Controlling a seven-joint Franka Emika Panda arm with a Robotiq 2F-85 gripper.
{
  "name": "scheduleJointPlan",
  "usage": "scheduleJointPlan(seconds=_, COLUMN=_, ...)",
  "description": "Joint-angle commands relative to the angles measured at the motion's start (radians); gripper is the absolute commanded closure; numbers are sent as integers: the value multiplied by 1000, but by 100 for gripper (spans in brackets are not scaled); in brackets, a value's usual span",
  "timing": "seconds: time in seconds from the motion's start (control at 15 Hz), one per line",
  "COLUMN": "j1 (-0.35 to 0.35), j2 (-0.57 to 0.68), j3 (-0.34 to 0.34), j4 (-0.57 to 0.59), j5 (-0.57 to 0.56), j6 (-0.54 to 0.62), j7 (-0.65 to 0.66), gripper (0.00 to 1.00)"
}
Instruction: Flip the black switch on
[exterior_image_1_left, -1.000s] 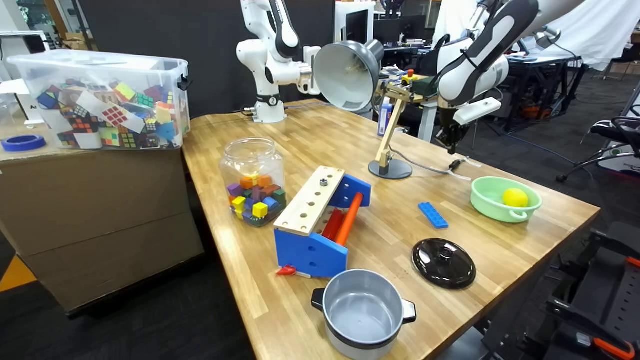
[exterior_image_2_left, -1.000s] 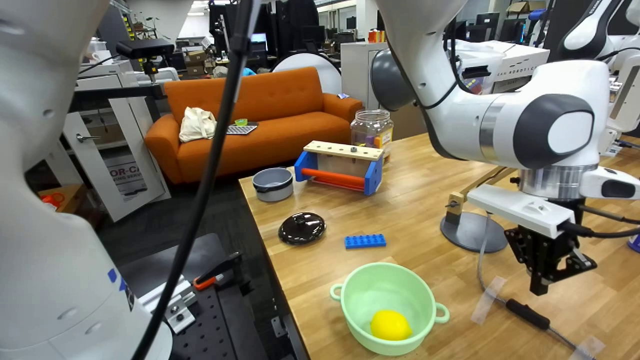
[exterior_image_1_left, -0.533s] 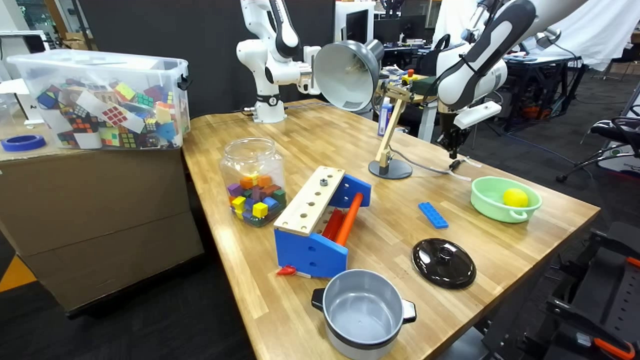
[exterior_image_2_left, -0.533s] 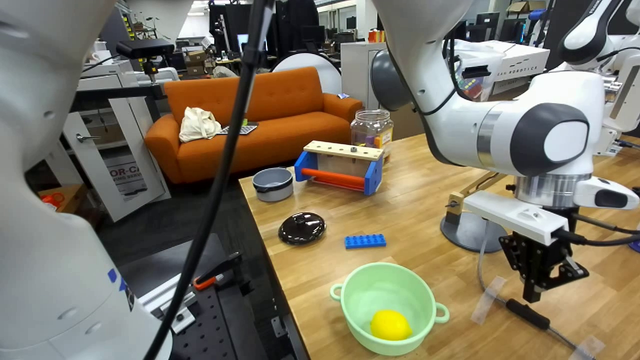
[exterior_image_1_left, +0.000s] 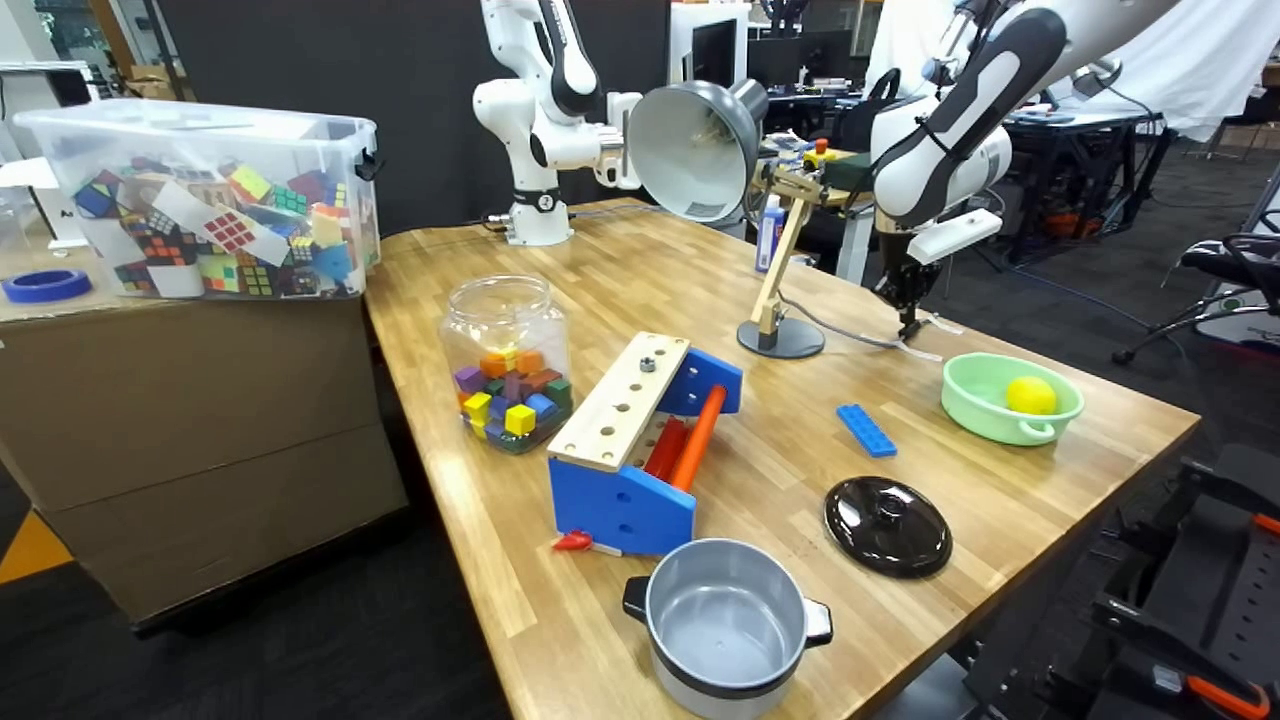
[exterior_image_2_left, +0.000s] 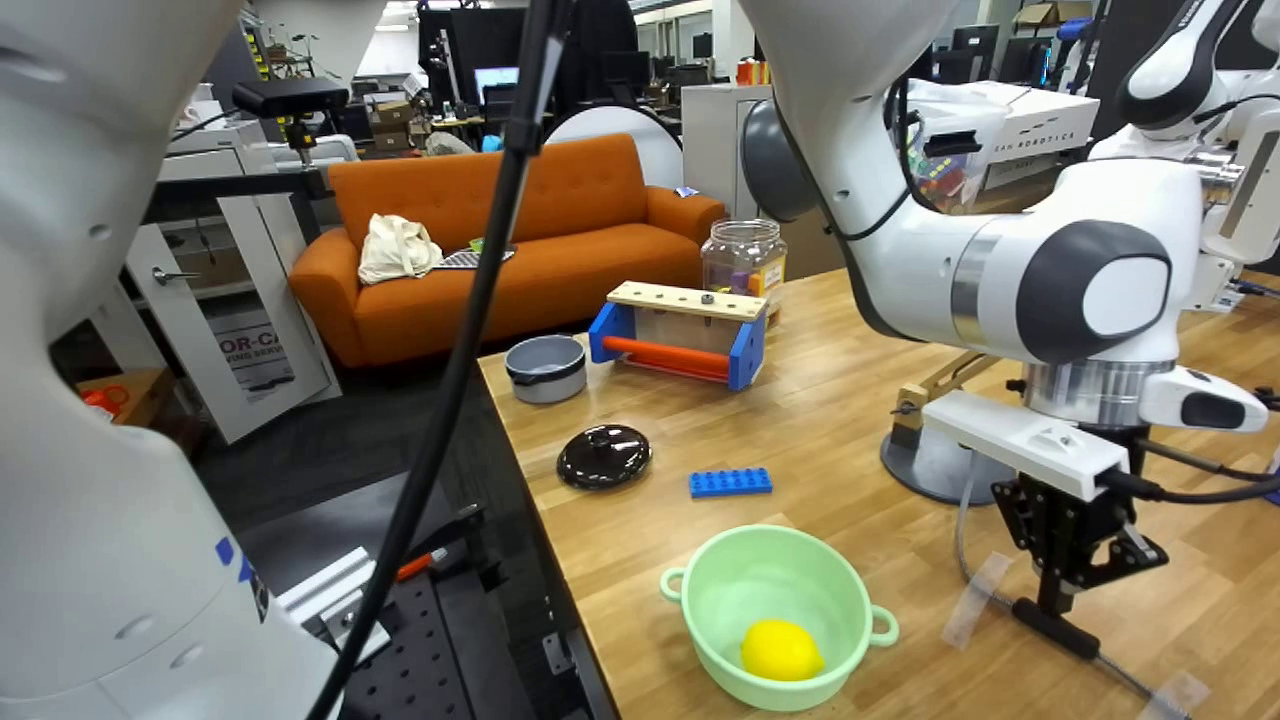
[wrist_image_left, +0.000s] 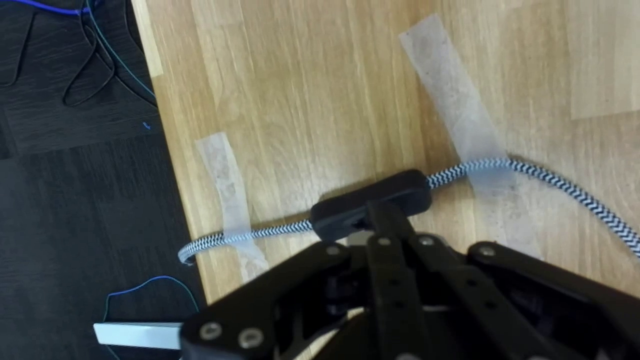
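Observation:
The black switch (wrist_image_left: 345, 205) is a small oblong block on a braided black-and-white cord (wrist_image_left: 282, 229), taped to the wooden table on both sides. In an exterior view the switch (exterior_image_2_left: 1055, 630) lies right of the green bowl. My gripper (exterior_image_2_left: 1055, 598) points down with its fingertips together, at the top of the switch. In the wrist view the closed fingertips (wrist_image_left: 387, 217) overlap the switch's near side and hide part of its top face. They look to be touching it. In an exterior view the gripper (exterior_image_1_left: 908, 328) mostly hides the switch.
A desk lamp (exterior_image_1_left: 782, 340) stands near the cord. A green bowl (exterior_image_2_left: 730, 560) with a yellow lemon (exterior_image_2_left: 780, 650), a blue brick (exterior_image_2_left: 730, 483), a black lid (exterior_image_2_left: 603, 457), a grey pot (exterior_image_2_left: 546, 370), a toy bench (exterior_image_1_left: 620, 505) and a jar (exterior_image_1_left: 505, 310) stand on the table. The table edge (wrist_image_left: 175, 165) is near.
My gripper has moved down from above the table to the switch, with a slight shift toward the bowl. The fingers stay closed. The switch, cord and other objects have not moved.

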Motion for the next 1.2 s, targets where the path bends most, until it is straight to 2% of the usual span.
scheduleJointPlan(seconds=0.0, j1=-10, j2=21, j3=7, j4=36, j5=17, j6=-42, j7=-23, gripper=100)
scheduleJointPlan(seconds=0.73, j1=-10, j2=47, j3=29, j4=60, j5=27, j6=-79, j7=-28, gripper=100)
scheduleJointPlan(seconds=1.13, j1=-10, j2=0, j3=35, j4=40, j5=37, j6=-39, j7=-22, gripper=100)
